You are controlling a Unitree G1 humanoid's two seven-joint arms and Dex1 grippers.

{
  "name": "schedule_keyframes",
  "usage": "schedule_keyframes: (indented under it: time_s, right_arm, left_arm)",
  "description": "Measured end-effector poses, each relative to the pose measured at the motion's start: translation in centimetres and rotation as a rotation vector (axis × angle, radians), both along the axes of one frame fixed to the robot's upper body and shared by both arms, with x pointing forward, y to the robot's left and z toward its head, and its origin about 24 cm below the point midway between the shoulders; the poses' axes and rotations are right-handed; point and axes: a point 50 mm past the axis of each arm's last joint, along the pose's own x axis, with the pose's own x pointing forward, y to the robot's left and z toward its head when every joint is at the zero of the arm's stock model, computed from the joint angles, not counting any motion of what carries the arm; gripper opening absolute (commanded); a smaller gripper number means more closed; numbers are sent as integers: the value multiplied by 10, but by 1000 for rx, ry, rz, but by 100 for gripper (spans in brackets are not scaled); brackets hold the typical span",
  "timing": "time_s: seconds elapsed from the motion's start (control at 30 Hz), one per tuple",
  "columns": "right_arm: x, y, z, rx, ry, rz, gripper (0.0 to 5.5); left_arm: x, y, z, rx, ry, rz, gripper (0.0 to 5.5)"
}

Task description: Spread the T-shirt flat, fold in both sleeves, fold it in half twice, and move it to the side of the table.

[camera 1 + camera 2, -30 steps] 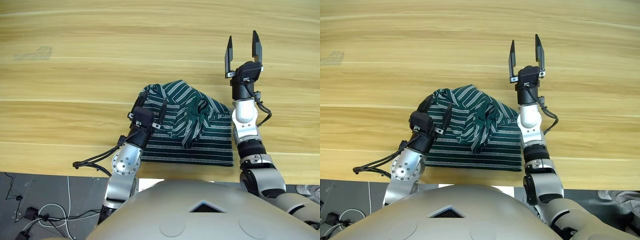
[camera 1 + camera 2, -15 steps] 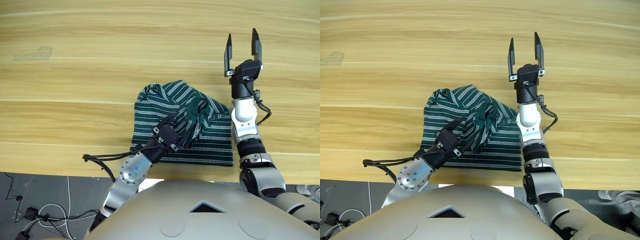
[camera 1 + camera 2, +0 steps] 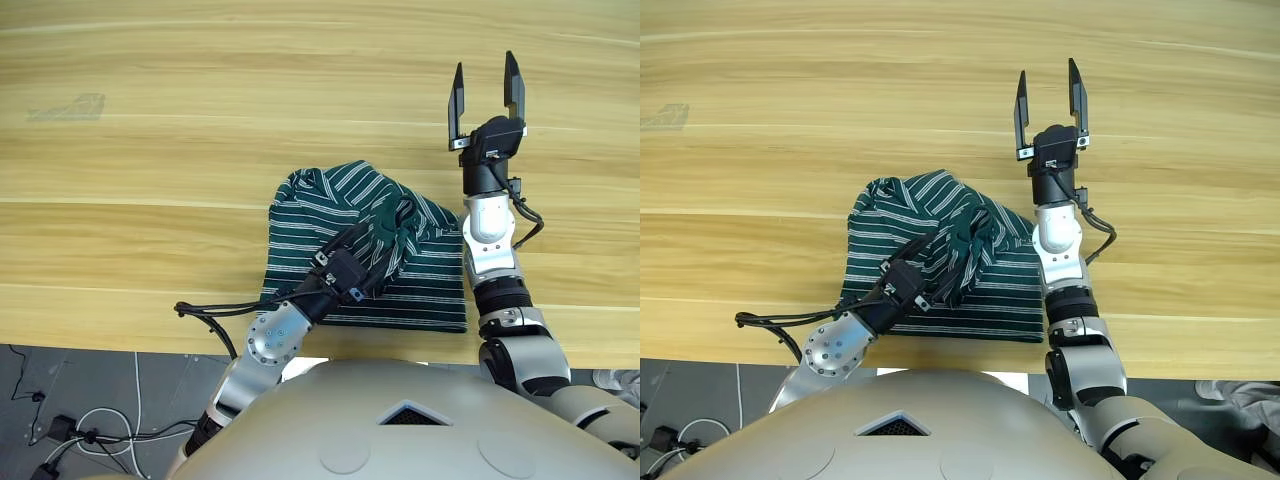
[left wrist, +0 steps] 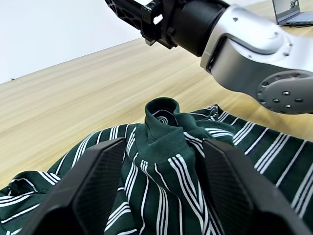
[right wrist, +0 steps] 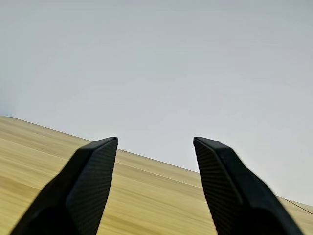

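The T-shirt (image 3: 305, 200) lies crumpled at lower centre of the head view, on the counter (image 3: 150, 150). The left gripper (image 4: 164, 147) is nearer, spread wide astride its raised collar. The right gripper (image 3: 485, 68), also spread and empty, points away at upper right.

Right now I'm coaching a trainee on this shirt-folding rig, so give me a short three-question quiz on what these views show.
1. True or false: the right claw is open, holds nothing and is past the T-shirt, above bare table.
2. Pick one. The left claw is:
A) shut on a sleeve
B) open, with a raised bunch of the T-shirt between its fingers
C) resting on bare wood beside the shirt
3. Fill in: seen from the robot, the T-shirt lies by the table's ____ edge.

Key: 1 true; 2 B; 3 near.
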Motion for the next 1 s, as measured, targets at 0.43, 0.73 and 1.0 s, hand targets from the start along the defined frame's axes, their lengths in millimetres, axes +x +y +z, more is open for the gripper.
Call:
schedule_keyframes:
  time_s: [0.43, 0.73, 1.0]
  right_arm:
    - [0, 1, 0, -9, -2, 4, 286]
    - [0, 1, 0, -9, -2, 4, 286]
    - [0, 1, 0, -9, -2, 4, 286]
  left_arm:
    - [4, -8, -5, 1, 3, -12, 290]
    - [9, -9, -9, 2, 8, 10, 290]
    - [13, -6, -12, 12, 11, 44, 290]
